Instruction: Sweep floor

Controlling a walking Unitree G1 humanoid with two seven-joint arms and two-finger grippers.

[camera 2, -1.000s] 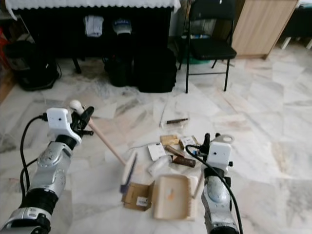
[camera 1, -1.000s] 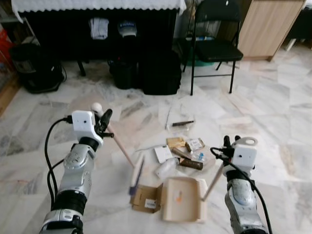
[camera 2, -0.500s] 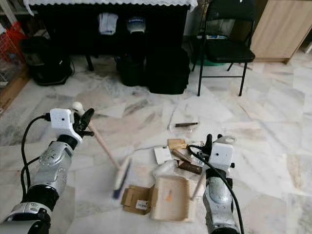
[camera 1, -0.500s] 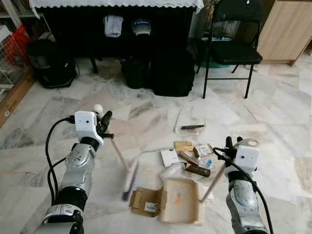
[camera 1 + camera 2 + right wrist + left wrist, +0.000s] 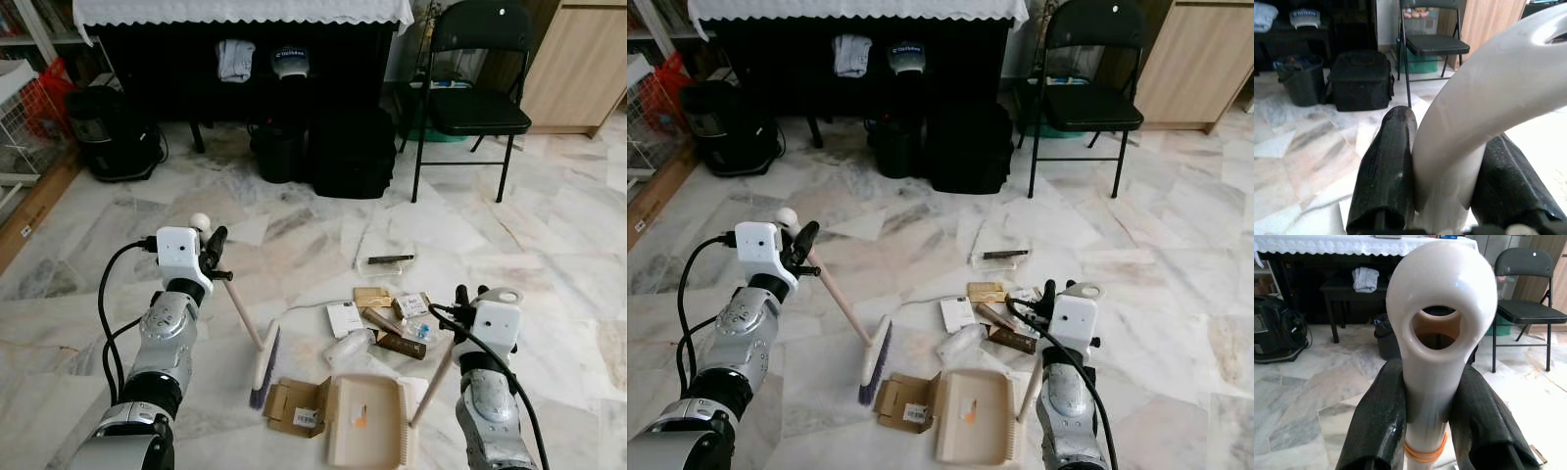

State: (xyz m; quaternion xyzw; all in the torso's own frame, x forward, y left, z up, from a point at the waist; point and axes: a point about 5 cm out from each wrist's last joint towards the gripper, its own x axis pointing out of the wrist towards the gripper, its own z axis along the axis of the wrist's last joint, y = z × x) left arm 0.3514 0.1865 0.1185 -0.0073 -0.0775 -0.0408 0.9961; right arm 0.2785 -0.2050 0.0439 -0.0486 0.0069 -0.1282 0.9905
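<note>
Nearest the robot on the marble floor (image 5: 549,235), a cream dustpan (image 5: 367,421) lies flat, its pale handle (image 5: 431,377) slanting up to the right gripper (image 5: 470,305), whose jaws are clamped on the handle's looped end. An open cardboard box (image 5: 294,401) touches the dustpan's left edge. Just left of that, the broom (image 5: 263,357) stands with its bristles on the floor; its wooden stick rises leftward to the left gripper (image 5: 211,250), jaws clamped just below the rounded white end with its hanging hole. Beyond the dustpan lies a loose cluster of litter (image 5: 377,318): small cartons, a white card, a crumpled clear wrapper, a brown wrapper. Bare floor opens to the left and to the far right. Farther off, a black bag (image 5: 353,152), a bin (image 5: 279,152) and a black vacuum cleaner (image 5: 113,132) line the far edge under a cloth-covered surface (image 5: 245,12), with a folding chair (image 5: 470,93) at far right.
</note>
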